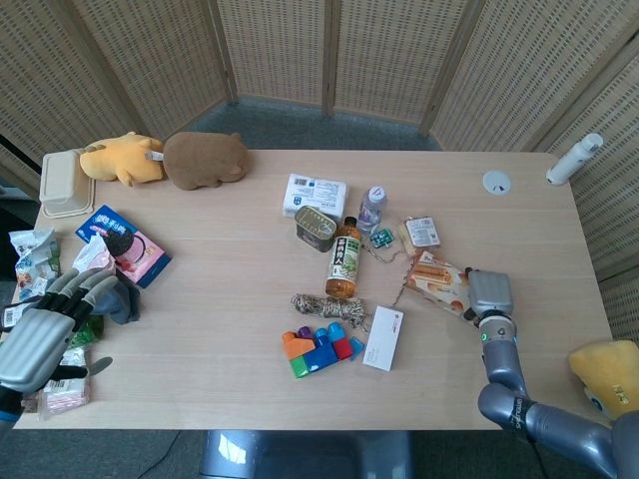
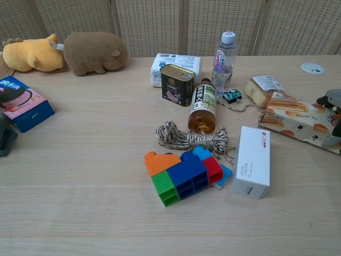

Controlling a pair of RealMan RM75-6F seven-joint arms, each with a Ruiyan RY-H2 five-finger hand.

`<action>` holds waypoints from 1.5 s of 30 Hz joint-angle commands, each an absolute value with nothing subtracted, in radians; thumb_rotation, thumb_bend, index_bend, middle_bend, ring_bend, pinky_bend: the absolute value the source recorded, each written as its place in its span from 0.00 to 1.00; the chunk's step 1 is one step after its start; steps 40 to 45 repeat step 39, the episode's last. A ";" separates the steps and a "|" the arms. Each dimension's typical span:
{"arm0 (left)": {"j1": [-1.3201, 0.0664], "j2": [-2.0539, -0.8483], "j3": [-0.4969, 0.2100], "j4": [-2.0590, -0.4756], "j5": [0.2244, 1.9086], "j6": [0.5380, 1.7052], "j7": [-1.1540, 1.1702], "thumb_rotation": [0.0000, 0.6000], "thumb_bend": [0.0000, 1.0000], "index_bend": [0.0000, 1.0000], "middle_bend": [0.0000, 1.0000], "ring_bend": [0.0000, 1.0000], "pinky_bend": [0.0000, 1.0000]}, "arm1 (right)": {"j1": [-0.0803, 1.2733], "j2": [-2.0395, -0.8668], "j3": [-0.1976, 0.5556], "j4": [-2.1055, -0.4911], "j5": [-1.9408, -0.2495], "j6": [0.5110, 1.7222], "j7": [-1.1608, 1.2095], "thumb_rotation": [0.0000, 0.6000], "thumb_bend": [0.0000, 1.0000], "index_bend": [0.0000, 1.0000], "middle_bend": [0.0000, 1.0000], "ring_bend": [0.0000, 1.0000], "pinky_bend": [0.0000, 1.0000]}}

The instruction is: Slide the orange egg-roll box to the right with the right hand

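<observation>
The orange egg-roll box (image 1: 435, 278) lies right of centre on the table, slanting down to the right; in the chest view the box (image 2: 294, 121) looks flat on the table at its right end. My right hand (image 1: 489, 293) sits on that right end with its fingers curled down over it, and shows at the frame edge in the chest view (image 2: 334, 105). My left hand (image 1: 42, 332) hovers at the table's left edge, fingers apart, holding nothing.
A small snack packet (image 1: 421, 232) touches the box's far end. A white carton (image 1: 383, 337), a rope bundle (image 1: 328, 306), toy blocks (image 1: 319, 349) and a tea bottle (image 1: 344, 257) lie to its left. A yellow plush (image 1: 609, 374) sits off the table's right edge.
</observation>
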State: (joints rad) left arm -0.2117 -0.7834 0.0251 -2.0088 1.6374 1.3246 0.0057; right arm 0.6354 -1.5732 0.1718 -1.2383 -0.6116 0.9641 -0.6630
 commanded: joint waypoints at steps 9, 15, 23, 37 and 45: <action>-0.211 -0.789 0.025 -2.011 1.630 1.320 0.013 1.00 0.00 0.00 0.00 0.00 0.00 | 0.615 -1.461 0.259 -1.337 -0.711 1.041 -0.526 1.00 0.05 0.65 0.82 0.86 0.61; -0.205 -0.791 0.028 -2.010 1.632 1.326 0.012 1.00 0.00 0.00 0.00 0.00 0.00 | 0.610 -1.353 0.343 -1.502 -0.743 1.095 -0.454 1.00 0.05 0.65 0.82 0.86 0.61; -0.194 -0.786 0.033 -2.011 1.643 1.345 0.005 1.00 0.00 0.00 0.00 0.00 0.00 | 0.617 -1.223 0.459 -1.745 -0.731 1.135 -0.379 1.00 0.05 0.65 0.82 0.87 0.61; -0.156 -0.779 0.050 -1.976 1.666 1.396 -0.045 1.00 0.00 0.00 0.00 0.00 0.00 | 0.654 -1.143 0.504 -1.941 -0.669 1.182 -0.359 1.00 0.05 0.65 0.82 0.89 0.61; -0.154 -0.780 0.052 -1.971 1.666 1.396 -0.049 1.00 0.00 0.00 0.00 0.00 0.00 | 0.658 -1.142 0.500 -1.943 -0.663 1.184 -0.356 1.00 0.05 0.65 0.82 0.89 0.61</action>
